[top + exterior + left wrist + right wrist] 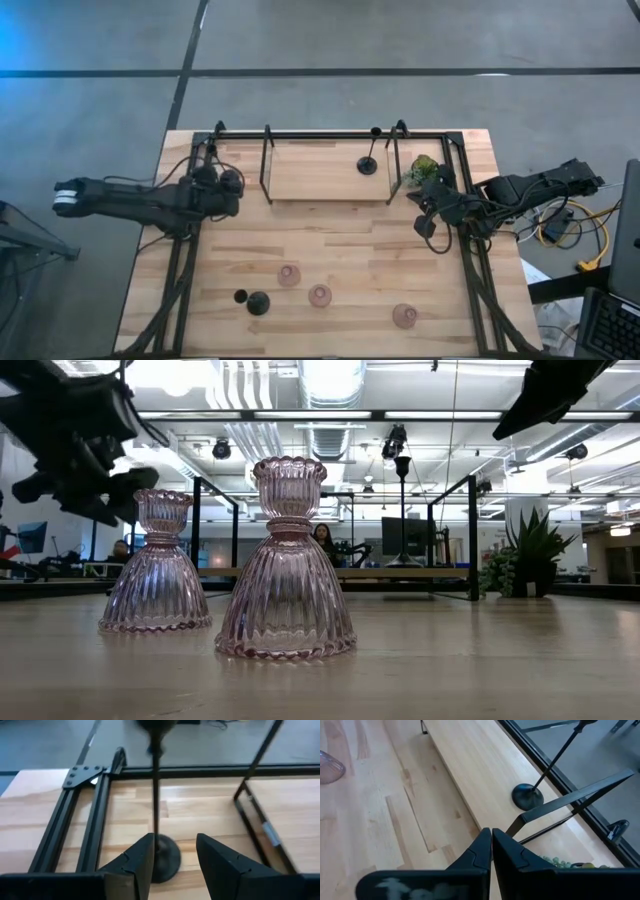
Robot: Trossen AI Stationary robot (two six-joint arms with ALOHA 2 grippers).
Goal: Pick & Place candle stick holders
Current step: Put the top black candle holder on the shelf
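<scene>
The left pincer (172, 862) is seen spread in front of the thin stem of a black candle stick holder (157, 820), whose round base rests on the table (50, 825) beyond the fingers. The right pincer (491, 852) is pressed together and empty; ahead of it another black holder (527, 796) stands upright on the raised shelf (480, 765).
</scene>
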